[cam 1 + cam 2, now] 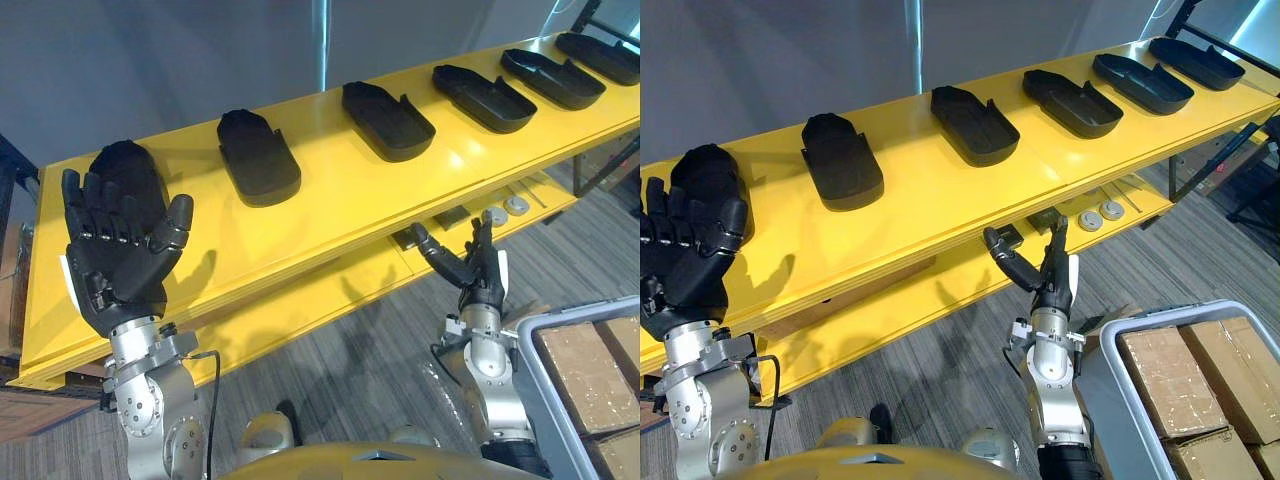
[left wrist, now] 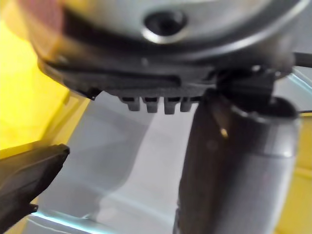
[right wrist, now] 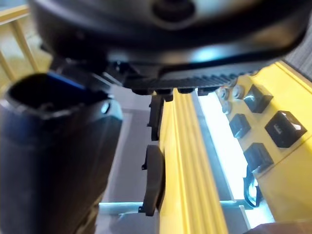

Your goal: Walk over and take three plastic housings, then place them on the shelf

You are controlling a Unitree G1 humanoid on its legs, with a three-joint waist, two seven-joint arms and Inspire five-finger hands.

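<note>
Several black plastic housings lie in a row along the top of the yellow shelf (image 1: 340,190), among them one (image 1: 258,155) left of centre, one (image 1: 387,120) in the middle and one (image 1: 483,97) further right. My left hand (image 1: 120,250) is raised and open, palm towards me, in front of the leftmost housing (image 1: 135,158) and covering part of it. It holds nothing. My right hand (image 1: 478,270) is lower, open and empty, level with the lower shelf's front edge. In the right wrist view the housings (image 3: 155,180) show edge-on above the yellow board.
The lower yellow shelf (image 1: 330,290) carries small round parts (image 1: 515,205) and dark blocks (image 1: 455,215). A grey bin (image 1: 535,385) with cardboard boxes (image 1: 590,375) stands at the lower right beside my right arm. Grey carpet lies below, with a grey wall behind the shelf.
</note>
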